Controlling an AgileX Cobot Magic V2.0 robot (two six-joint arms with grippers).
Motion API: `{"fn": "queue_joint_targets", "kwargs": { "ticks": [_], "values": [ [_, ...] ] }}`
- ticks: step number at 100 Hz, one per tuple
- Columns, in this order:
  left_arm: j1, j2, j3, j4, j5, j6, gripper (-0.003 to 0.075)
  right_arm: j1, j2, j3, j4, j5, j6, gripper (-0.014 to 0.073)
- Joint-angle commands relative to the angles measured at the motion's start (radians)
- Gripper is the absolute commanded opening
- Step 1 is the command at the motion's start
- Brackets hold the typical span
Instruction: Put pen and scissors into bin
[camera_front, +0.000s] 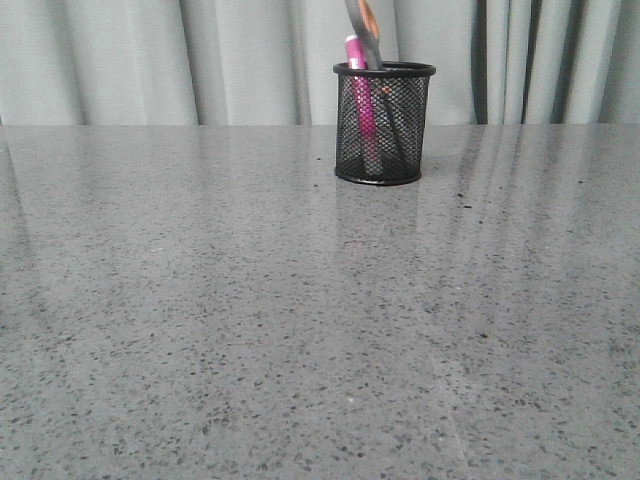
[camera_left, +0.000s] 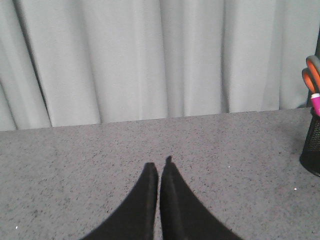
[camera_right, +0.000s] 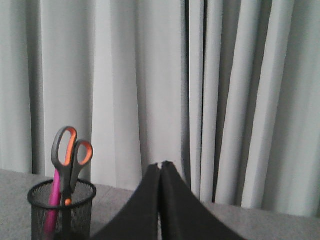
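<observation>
The black wire-mesh bin (camera_front: 383, 124) stands upright at the far middle of the table. The pink pen (camera_front: 359, 95) and the scissors (camera_front: 367, 32) stand inside it, handles up. The bin (camera_right: 61, 210) with the scissors (camera_right: 70, 155) and pen (camera_right: 52, 205) shows in the right wrist view, and at the edge of the left wrist view (camera_left: 312, 147). My left gripper (camera_left: 159, 162) is shut and empty over bare table. My right gripper (camera_right: 161, 164) is shut and empty, apart from the bin. Neither gripper shows in the front view.
The grey speckled table (camera_front: 300, 320) runs back to a pale pleated curtain (camera_front: 200, 60) behind the bin.
</observation>
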Motion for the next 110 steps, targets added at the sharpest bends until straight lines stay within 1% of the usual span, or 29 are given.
{"fn": "queue_joint_targets", "kwargs": {
  "ticks": [1,14,21,34,46,110],
  "values": [
    [0.004,-0.062,0.054,-0.022,-0.103,-0.002,-0.0019,-0.006,-0.088,0.064,0.023,-0.063,-0.011,-0.0075],
    [0.004,-0.170,0.168,-0.091,-0.153,-0.002,-0.0019,-0.006,-0.196,0.163,0.152,-0.063,-0.011,-0.0075],
    [0.004,-0.224,0.219,-0.115,-0.161,-0.002,-0.0019,-0.006,-0.245,0.198,0.186,-0.063,-0.011,-0.0075],
    [0.004,-0.309,0.282,-0.139,-0.161,-0.002,-0.0019,-0.006,-0.316,0.224,0.186,-0.022,-0.013,-0.0075],
    [0.004,-0.357,0.293,-0.139,-0.165,-0.002,-0.0019,-0.006,-0.337,0.226,0.186,-0.005,-0.013,-0.0075],
    [0.004,-0.363,0.293,-0.155,-0.164,-0.002,-0.0019,-0.006,-0.337,0.226,0.186,-0.008,-0.013,-0.0075]
  ]
}}
